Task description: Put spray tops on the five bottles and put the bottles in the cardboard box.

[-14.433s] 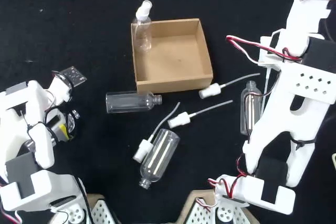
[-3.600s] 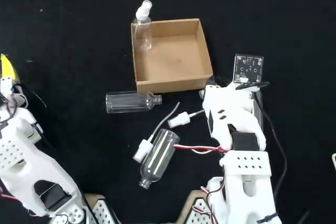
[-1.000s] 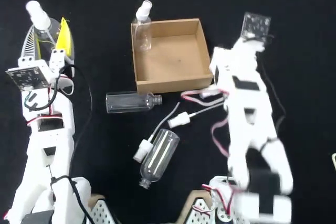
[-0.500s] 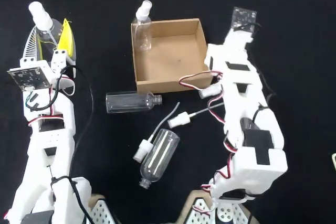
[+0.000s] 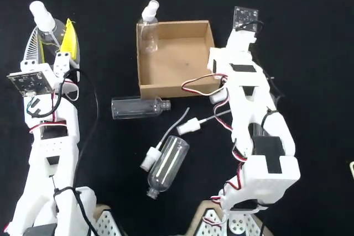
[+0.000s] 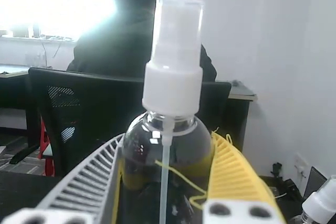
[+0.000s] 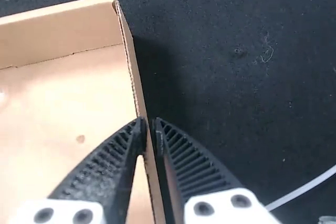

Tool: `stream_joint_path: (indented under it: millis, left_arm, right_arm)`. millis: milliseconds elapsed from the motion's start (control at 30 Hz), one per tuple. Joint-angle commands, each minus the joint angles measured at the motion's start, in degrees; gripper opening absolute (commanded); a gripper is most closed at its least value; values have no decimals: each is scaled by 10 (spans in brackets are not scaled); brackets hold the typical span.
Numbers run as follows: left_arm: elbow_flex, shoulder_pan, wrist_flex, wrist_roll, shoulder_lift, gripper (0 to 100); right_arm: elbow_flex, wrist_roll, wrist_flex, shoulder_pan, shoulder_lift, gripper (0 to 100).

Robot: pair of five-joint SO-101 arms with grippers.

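Showing four bottles (image 5: 138,107), three loose tops (image 5: 191,126)

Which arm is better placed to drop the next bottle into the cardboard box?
Left. The left gripper holds a capped bottle; the right gripper pinches the cardboard box wall, with no bottle.

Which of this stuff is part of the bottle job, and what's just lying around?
Job: cardboard box, right gripper clamped on its wall; sprayer bottle in left gripper; second sprayer bottle by box corner; two open bottles; three loose spray tops.
Not job: office chair behind, black table.
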Motion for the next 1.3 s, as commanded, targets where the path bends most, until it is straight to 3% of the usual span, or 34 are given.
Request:
stream_joint_path:
  millis: [0,733,967,1267]
  left_arm:
    - [-11,7,2,9,-18,29]
    - [-9,101,2,11,-16,29]
    - [-19,144,4,84,-14,29]
    - [-46,173,1,85,76,30]
  right_arm:
    - [-16,-5,9,-24,-7,25]
    - [-21,-5,42,-48,-9,25]
    - [-18,-5,46,-45,-17,25]
    - [13,-5,46,-44,-90,25]
